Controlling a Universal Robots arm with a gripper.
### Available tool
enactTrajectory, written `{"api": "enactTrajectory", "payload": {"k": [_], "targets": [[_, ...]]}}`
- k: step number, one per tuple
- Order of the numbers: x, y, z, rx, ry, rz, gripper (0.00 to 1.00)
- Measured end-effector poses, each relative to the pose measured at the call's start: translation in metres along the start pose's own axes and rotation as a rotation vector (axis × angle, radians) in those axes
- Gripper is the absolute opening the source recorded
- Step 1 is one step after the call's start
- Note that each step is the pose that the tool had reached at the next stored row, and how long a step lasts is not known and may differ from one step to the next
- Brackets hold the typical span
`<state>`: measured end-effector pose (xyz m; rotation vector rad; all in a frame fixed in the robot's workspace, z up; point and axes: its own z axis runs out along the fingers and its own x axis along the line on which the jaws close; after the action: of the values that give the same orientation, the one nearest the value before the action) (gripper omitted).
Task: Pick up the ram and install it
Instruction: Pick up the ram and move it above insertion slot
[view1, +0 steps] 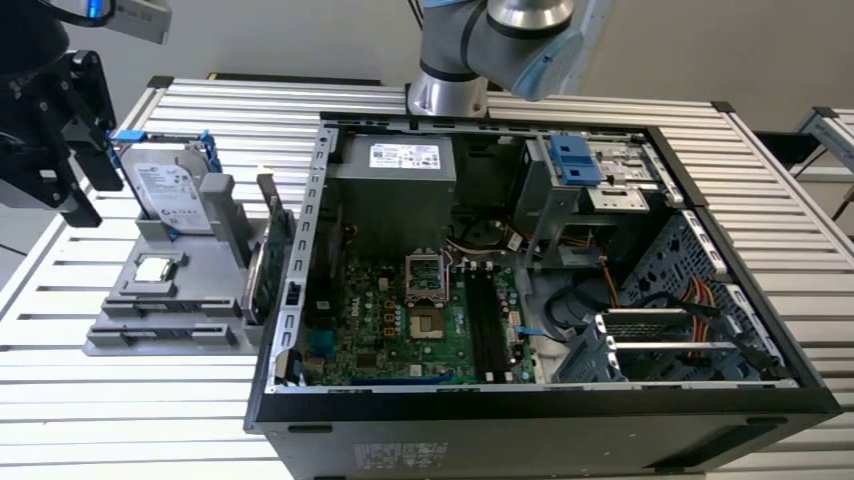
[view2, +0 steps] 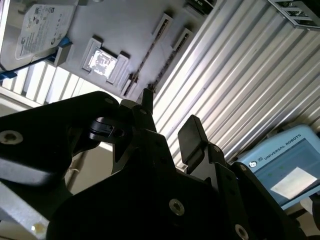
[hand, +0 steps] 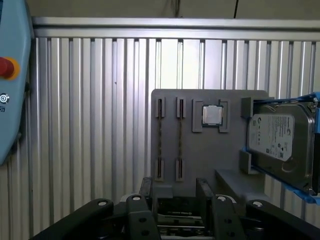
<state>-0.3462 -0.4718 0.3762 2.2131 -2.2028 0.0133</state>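
Observation:
Two ram sticks stand edge-on in the slots of a grey holder; one ram sits beside the other. In the second wrist view the same thin sticks run across the holder. My gripper hovers above the holder's near edge, open, its two black fingers apart with nothing between them. In the exterior view the gripper hangs at the far left, over the table beside the holder. The motherboard's long black memory slots lie inside the open computer case.
On the holder sit a hard drive in a blue frame, a small square silver chip and an upright green card. The ribbed metal table surrounds everything. A teach pendant lies off to one side.

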Motion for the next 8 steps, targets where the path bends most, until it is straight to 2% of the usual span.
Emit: {"api": "enactTrajectory", "payload": {"k": [8], "targets": [[-0.0001, 0.0, 0.0043, -0.0001, 0.0077, 0.0, 1.0]]}}
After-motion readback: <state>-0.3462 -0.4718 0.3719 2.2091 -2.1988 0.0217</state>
